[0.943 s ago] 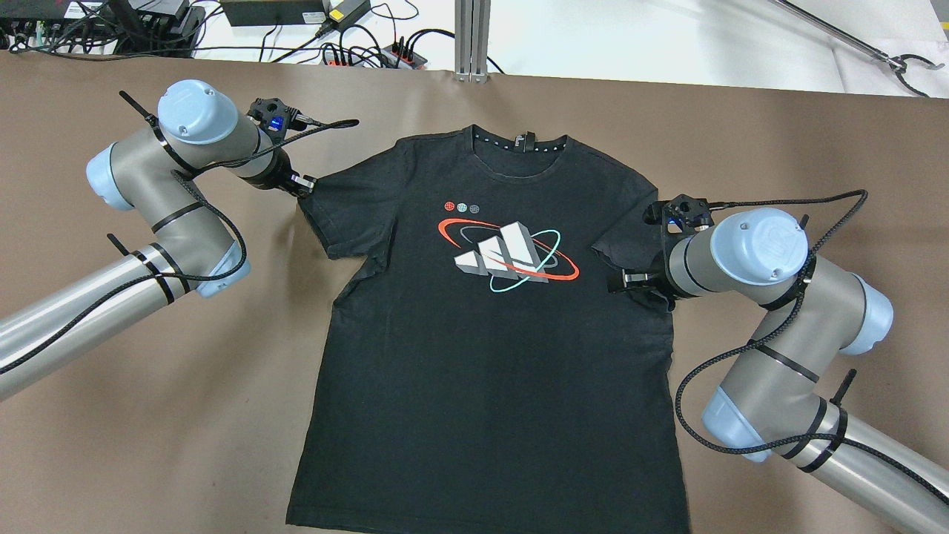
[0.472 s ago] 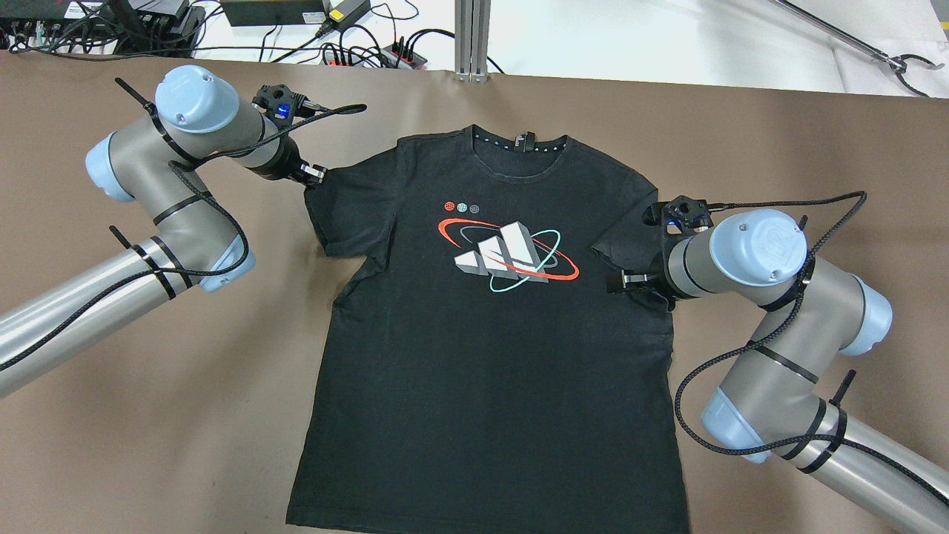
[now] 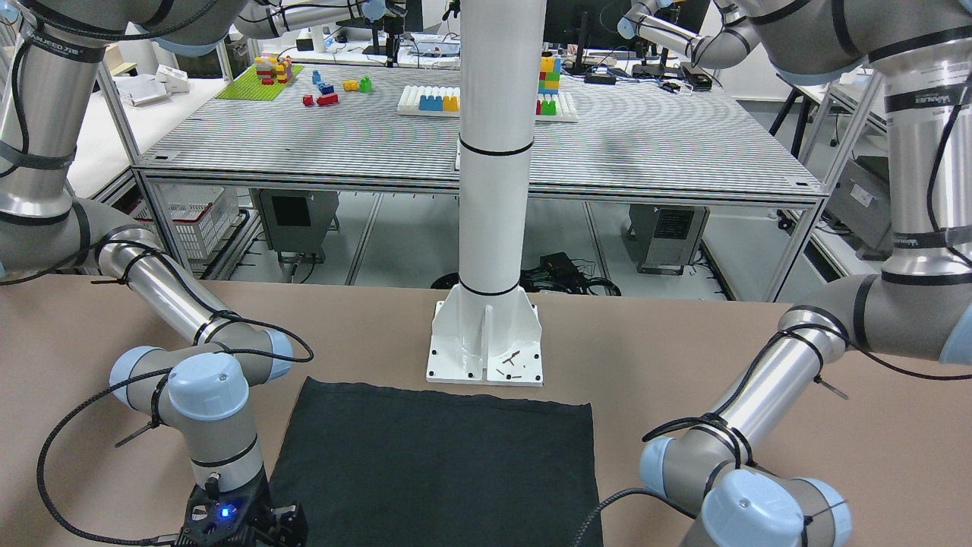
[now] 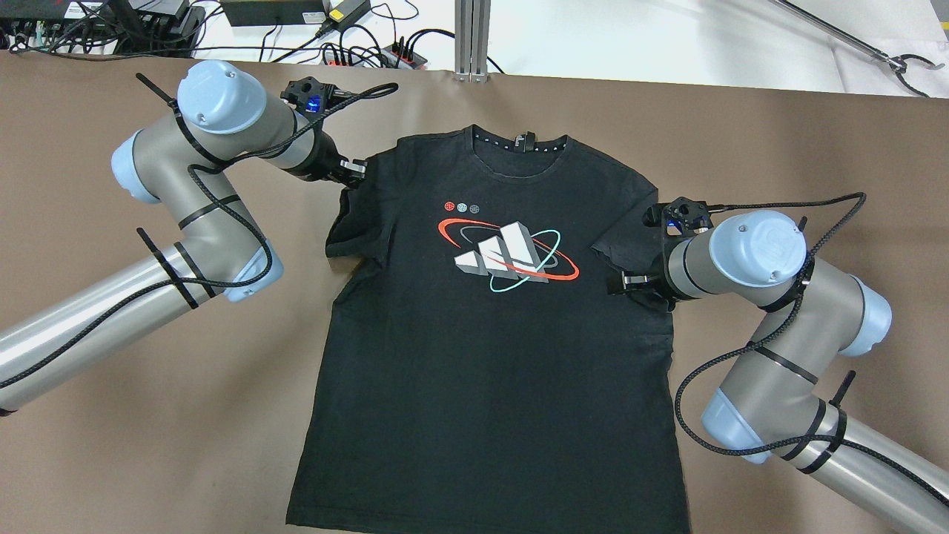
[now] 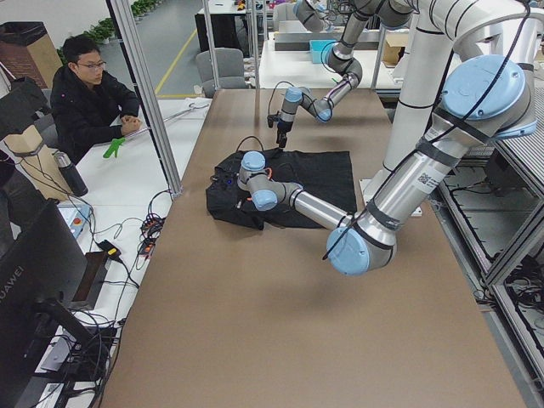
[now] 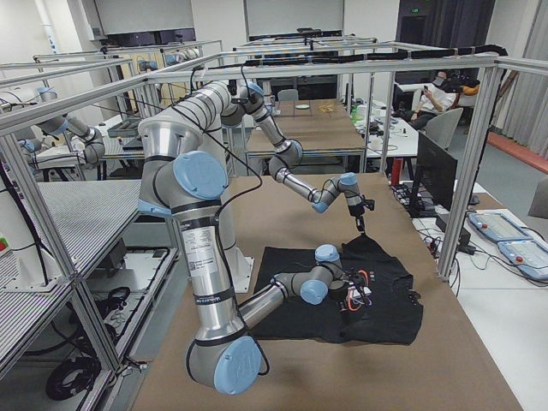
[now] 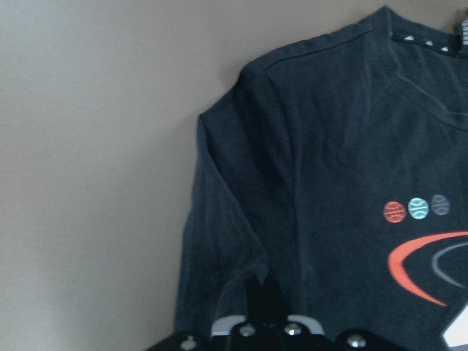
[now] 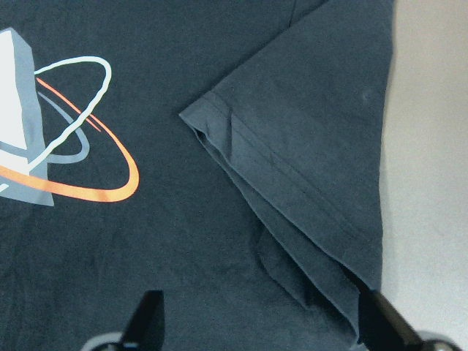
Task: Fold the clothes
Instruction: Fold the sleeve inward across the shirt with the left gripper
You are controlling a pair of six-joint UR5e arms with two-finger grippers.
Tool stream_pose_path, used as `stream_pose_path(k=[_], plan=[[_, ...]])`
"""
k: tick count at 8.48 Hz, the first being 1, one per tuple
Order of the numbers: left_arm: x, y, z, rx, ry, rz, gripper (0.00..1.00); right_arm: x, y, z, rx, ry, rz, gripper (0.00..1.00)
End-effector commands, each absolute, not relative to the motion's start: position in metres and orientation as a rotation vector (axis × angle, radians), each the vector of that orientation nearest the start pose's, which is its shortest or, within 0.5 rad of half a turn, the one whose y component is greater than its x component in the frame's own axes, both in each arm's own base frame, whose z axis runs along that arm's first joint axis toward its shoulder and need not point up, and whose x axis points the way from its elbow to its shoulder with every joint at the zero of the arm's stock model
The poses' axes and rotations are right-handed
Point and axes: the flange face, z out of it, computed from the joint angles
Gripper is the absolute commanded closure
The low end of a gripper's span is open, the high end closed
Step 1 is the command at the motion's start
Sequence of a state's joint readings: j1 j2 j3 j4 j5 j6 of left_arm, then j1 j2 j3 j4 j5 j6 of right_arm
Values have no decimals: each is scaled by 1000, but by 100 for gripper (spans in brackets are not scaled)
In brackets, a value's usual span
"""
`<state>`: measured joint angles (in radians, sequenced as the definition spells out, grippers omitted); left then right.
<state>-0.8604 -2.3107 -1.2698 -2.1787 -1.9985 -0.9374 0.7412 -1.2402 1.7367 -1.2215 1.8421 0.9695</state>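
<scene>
The clothes are one black T-shirt with a white, red and teal chest print, lying flat, collar away from me. My left gripper is shut on the left sleeve's edge; the left wrist view shows its fingers pinched on the dark fabric, and the sleeve is bunched inward against the chest. My right gripper hovers low over the right sleeve, which lies folded onto the body. Its fingertips stand wide apart with nothing between them. The front-facing view shows only the shirt's plain lower part.
The white post's base plate stands just behind the shirt's hem. Cables and power strips lie past the table's far edge. A person sits at a desk beside the table. Brown table surface surrounds the shirt.
My left gripper has moved right, toward the shirt's middle, dragging the left sleeve with it so it bunches inward. The right arm has not moved.
</scene>
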Motion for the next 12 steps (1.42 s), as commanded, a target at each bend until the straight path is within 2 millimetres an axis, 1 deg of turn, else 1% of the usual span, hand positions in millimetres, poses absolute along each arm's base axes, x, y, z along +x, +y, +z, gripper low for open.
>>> stream_pose_path(k=[1, 2, 3, 4, 5, 6, 7, 8, 11, 12], plan=[[472, -644, 218, 395, 1058, -53, 100, -386, -497, 368, 321, -815, 16, 6], [483, -651, 214, 388, 1046, -54, 100, -386, -497, 367, 323, -815, 15, 6], [491, -655, 213, 397, 1026, -67, 100, -388, -493, 373, 316, -810, 10, 6], [507, -650, 212, 426, 1000, -84, 100, -390, -491, 373, 316, -812, 7, 6], [519, -643, 212, 429, 995, -125, 100, -391, -491, 374, 312, -810, 5, 6], [530, -635, 208, 414, 1005, -129, 100, -392, -491, 375, 311, -811, 4, 6], [543, -624, 209, 416, 1002, -132, 100, -392, -491, 375, 311, -811, 4, 6], [553, -616, 207, 431, 1001, -151, 100, -398, -487, 375, 309, -813, -6, 6], [555, -615, 212, 429, 994, -147, 100, -399, -485, 375, 308, -813, -9, 6], [555, -615, 212, 424, 995, -171, 92, -399, -485, 375, 309, -814, -9, 6]])
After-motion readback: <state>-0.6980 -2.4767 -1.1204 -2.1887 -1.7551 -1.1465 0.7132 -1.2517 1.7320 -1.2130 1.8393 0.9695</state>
